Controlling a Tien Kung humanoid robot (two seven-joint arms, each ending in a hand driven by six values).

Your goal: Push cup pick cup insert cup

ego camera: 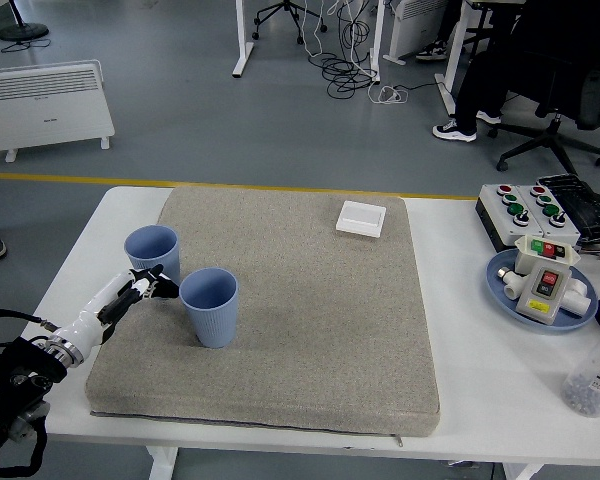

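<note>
The robot's left hand point(140, 292) is reaching in over the gray mat point(280, 330) and is sitting between two blue cups. Its fingers look a little spread and are holding nothing, with the tips right beside the far cup point(151, 255), at its bottom; I cannot tell if they are really touching it. The near cup point(210, 306) is standing just to the right of the hand. Both cups are standing up, side by side and apart, near the left side of the mat. So the job looks like it is just starting: the pushing part is going on, and no cup is picked up or put inside the other one yet. The mat is lying on a white table point(500, 350). A small white box point(361, 218) is resting at the far edge of the mat. The floor behind is gray, with a white heater point(44, 103) standing on it.
</note>
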